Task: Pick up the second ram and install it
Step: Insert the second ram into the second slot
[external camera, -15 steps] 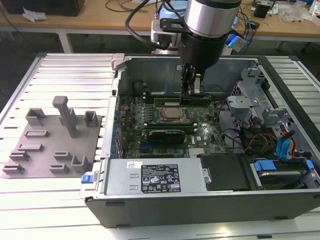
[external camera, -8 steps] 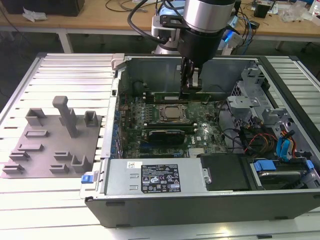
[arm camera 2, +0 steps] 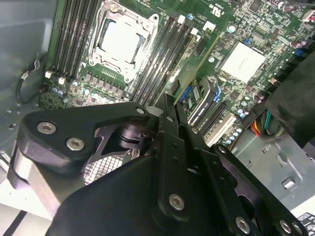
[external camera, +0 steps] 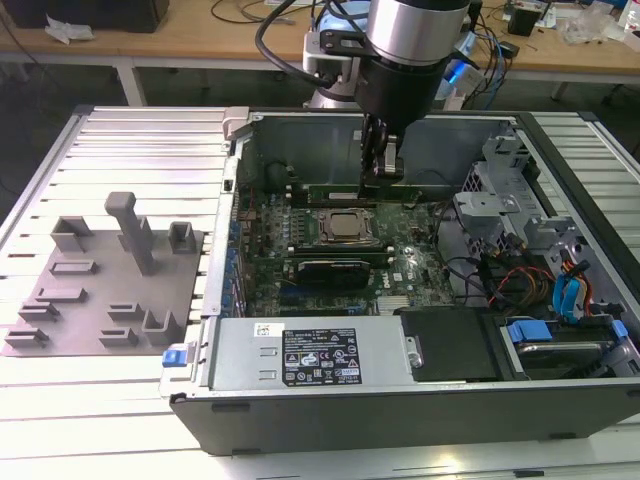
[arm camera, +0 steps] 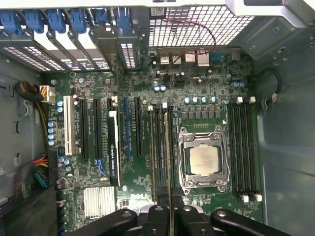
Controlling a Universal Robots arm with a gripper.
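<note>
Exterior view: high, tilted down over open computer case (external camera: 400,425) on worktop (external camera: 110,420), mid-range. Both wrist views: close, looking down past jaws onto motherboard (arm camera: 197,83) (arm camera 2: 256,29). CPU socket (external camera: 345,227) (arm camera 2: 118,39) (arm camera: 204,161) shared by all three, wrist pair seemingly from opposite sides.

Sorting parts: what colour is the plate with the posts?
Gray; the plate shows best in the exterior view.

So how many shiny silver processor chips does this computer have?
1. The silver square processor chip sits mid-board, beside the thin green memory stick in the robot's hand; more may be hidden.
</note>
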